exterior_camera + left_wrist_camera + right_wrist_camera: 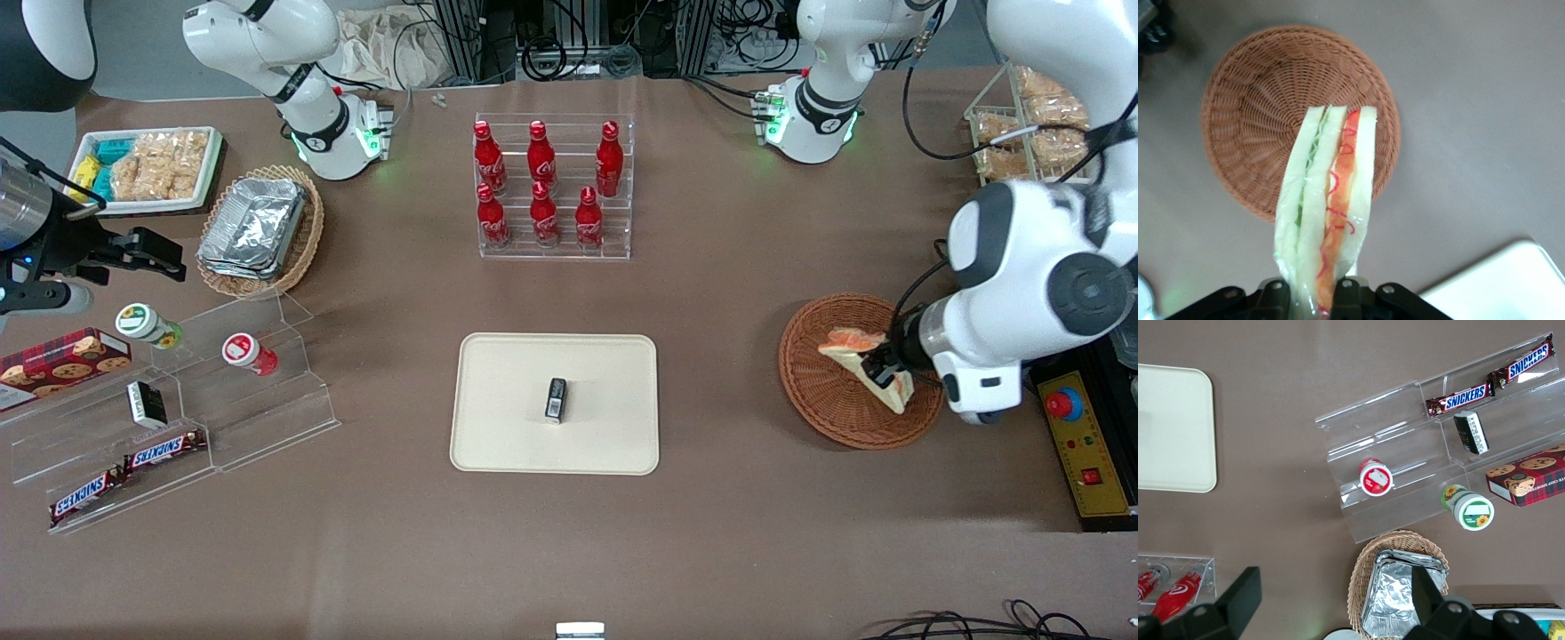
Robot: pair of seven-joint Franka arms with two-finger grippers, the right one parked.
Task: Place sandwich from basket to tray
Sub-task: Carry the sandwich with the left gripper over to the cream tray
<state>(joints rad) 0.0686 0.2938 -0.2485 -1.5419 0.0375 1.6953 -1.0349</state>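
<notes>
The sandwich (861, 354) (1331, 193), a wrapped wedge of white bread with green and red-orange filling, is held in the air over the round reddish-brown basket (827, 400) (1251, 100). My left gripper (883, 371) (1313, 301) is shut on the sandwich's narrow end, one finger on each side of it. The basket below holds nothing else. The cream tray (507, 436) (1511, 283) lies flat at the table's middle, toward the parked arm from the basket, with a small black packet (556, 398) on it.
A clear rack of red bottles (553, 187) stands farther from the camera than the tray. A yellow control box (1085, 453) lies beside the basket at the working arm's end. Acrylic steps with snacks (169, 418) and a tan basket of foil containers (258, 227) lie toward the parked arm's end.
</notes>
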